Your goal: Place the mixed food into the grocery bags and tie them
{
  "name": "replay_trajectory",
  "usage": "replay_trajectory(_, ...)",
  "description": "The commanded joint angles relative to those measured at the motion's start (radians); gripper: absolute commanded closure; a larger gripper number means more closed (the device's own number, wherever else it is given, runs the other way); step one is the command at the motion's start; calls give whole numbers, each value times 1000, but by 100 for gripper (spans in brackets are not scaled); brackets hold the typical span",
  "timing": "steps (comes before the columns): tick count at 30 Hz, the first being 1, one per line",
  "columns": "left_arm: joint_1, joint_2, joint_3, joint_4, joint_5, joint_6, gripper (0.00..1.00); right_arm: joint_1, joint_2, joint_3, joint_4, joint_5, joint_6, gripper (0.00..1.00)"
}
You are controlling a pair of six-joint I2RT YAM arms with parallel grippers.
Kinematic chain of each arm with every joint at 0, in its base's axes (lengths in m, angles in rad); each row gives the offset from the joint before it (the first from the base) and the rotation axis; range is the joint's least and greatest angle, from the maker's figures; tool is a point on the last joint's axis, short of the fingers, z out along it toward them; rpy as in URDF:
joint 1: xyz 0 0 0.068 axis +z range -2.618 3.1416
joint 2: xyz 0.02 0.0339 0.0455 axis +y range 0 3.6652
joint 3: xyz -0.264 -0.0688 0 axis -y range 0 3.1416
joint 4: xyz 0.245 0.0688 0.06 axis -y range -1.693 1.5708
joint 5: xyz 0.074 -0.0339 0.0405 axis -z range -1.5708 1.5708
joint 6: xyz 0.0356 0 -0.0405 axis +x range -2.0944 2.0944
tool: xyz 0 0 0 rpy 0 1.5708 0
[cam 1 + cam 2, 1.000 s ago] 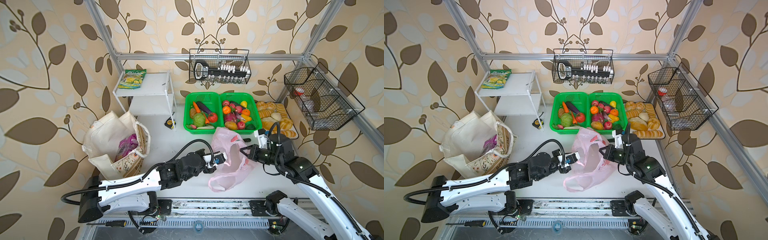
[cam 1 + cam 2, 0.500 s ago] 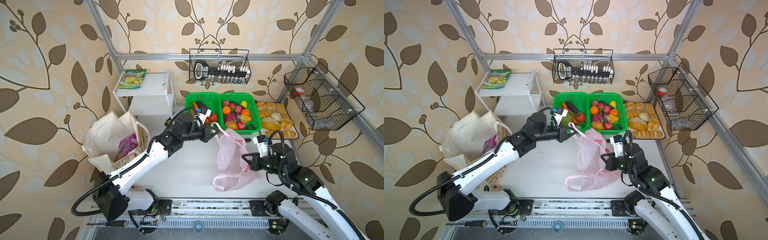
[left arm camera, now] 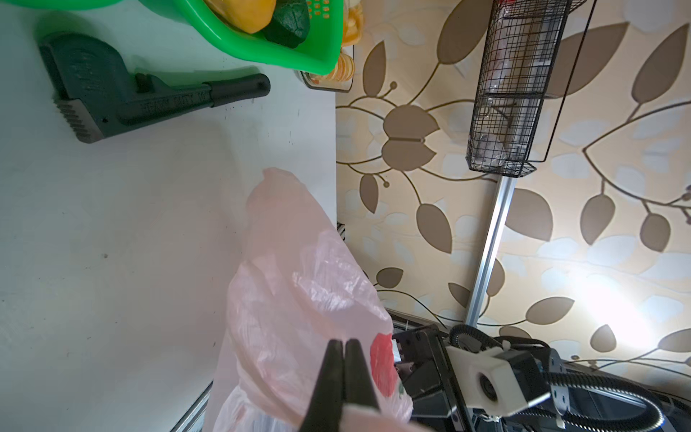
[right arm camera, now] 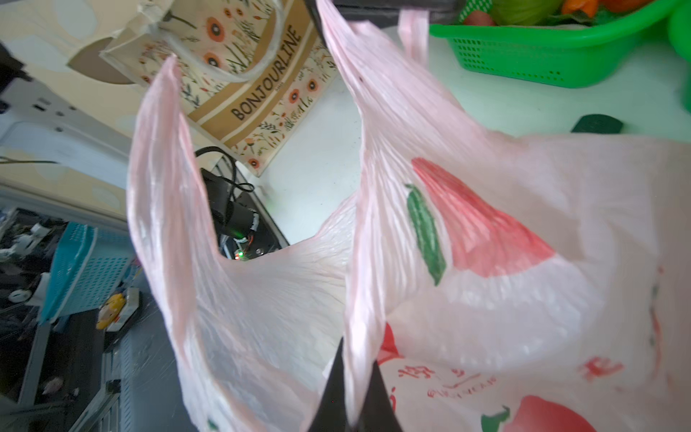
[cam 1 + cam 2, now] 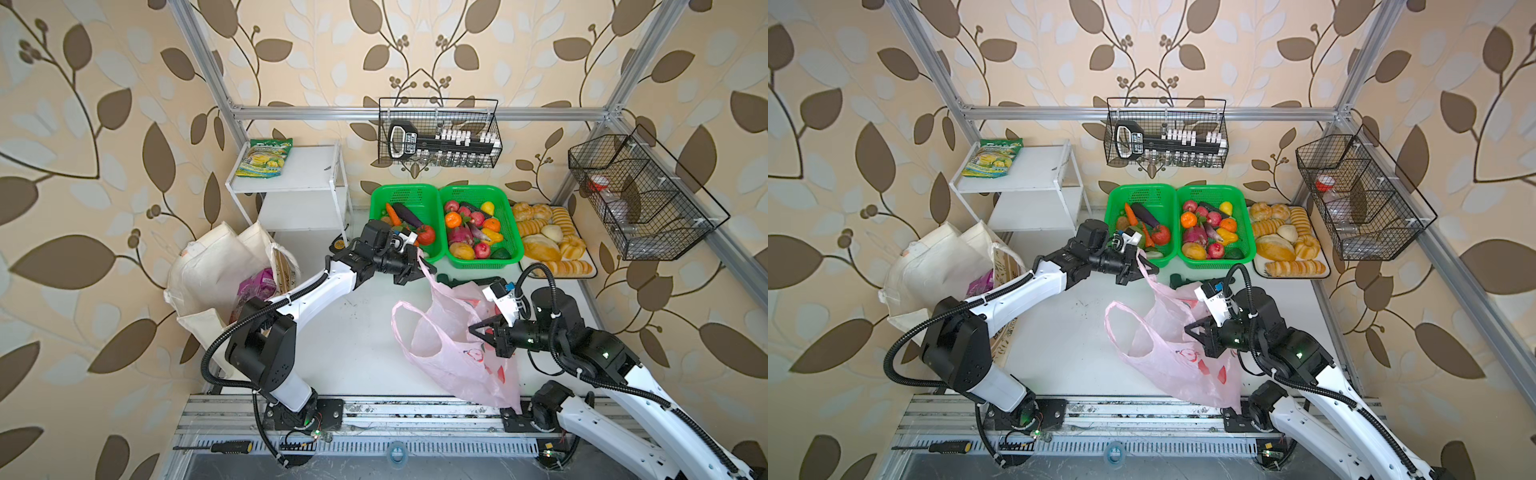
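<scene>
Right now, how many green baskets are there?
2. They sit side by side at the back of the table: the left basket, and the right basket beside the bread. None looks hidden.

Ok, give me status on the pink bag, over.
Left gripper shut on handle of pink bag, near green basket. Right gripper shut on same bag, lower down. Other handle hangs loose. Dark wrench lies by basket, not blocking.

Bare table beside pink bag — wrench, green baskets crowd far edge.
</scene>
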Motion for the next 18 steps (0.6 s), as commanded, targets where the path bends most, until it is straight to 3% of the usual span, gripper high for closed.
replay_trajectory(1,17,15,51,-90,-21,70,100,-7,-23,24,44,-118,-42,100)
replay_trajectory(7,53,-58,53,-225,-236,172,100,-195,41,95,-195,47,32,100)
replay_trajectory(10,77,-95,23,-226,-276,166,100,-257,45,102,-246,-42,19,100)
replay_trajectory(13,84,-112,-3,-199,-280,150,100,-262,38,108,-242,-53,34,100)
replay_trajectory(16,85,-125,-1,-206,-288,149,100,-263,60,154,-305,81,42,100)
replay_trajectory(18,85,-137,-10,-203,-325,148,100,-263,93,201,-376,239,55,100)
